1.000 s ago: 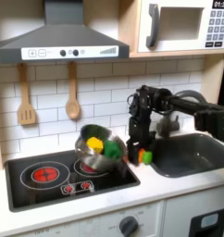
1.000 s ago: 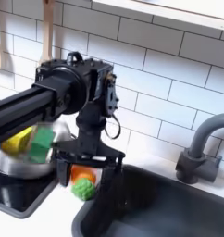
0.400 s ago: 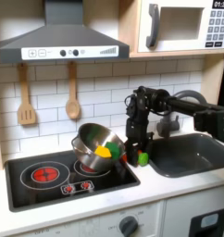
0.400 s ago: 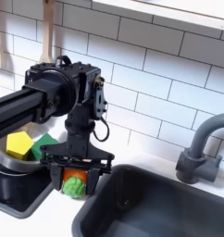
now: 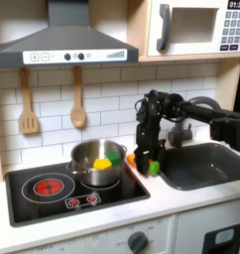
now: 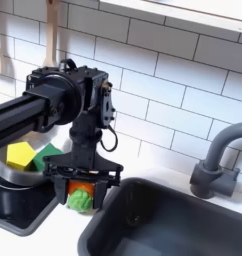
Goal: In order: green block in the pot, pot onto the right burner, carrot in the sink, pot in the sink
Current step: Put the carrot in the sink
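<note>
In the second exterior view the pot (image 6: 13, 182) is cut off by the left edge, the sink (image 6: 183, 225) by the bottom and right edges. The pincer (image 6: 83, 186) covers much of the carrot (image 6: 81, 198); its fingers are closing on it.

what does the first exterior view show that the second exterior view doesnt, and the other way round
The first exterior view alone takes in the grey range hood, white microwave, and the red ringed burner. The second exterior view alone gives a close look at the dark arched faucet. Both share the shiny steel pot holding the bright-green cube, the orange toy carrot, the gripper and the dark grey sink.
</note>
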`<state>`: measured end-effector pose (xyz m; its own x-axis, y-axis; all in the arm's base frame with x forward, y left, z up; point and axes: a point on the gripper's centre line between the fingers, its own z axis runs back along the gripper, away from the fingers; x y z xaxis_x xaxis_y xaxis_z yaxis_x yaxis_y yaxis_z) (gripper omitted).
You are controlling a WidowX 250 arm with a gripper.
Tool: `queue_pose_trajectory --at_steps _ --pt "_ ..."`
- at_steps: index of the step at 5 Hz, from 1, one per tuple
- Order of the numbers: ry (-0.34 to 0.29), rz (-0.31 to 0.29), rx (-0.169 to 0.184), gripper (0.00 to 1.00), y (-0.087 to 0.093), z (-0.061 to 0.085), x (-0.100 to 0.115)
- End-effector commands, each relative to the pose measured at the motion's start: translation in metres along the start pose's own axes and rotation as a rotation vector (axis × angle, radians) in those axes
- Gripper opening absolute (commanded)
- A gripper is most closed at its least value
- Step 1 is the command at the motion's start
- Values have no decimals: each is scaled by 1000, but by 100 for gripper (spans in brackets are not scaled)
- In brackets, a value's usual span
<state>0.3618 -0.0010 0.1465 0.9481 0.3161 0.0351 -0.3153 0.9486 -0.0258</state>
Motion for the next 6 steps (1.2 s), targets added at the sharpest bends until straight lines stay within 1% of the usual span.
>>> queue_pose_trajectory --at_steps 1,2,3,4,5,6 --pt "-52 -49 -11 0 -9 25 -8" --pt "-57 -90 -30 0 -18 31 -14" --pt "-58 -152 -45 0 -27 38 -23" --pt "-61 -216 -61 0 -43 43 -34" --pt "-48 -285 -70 0 -59 38 -43" --pt "-39 -336 -60 0 -69 35 -49"
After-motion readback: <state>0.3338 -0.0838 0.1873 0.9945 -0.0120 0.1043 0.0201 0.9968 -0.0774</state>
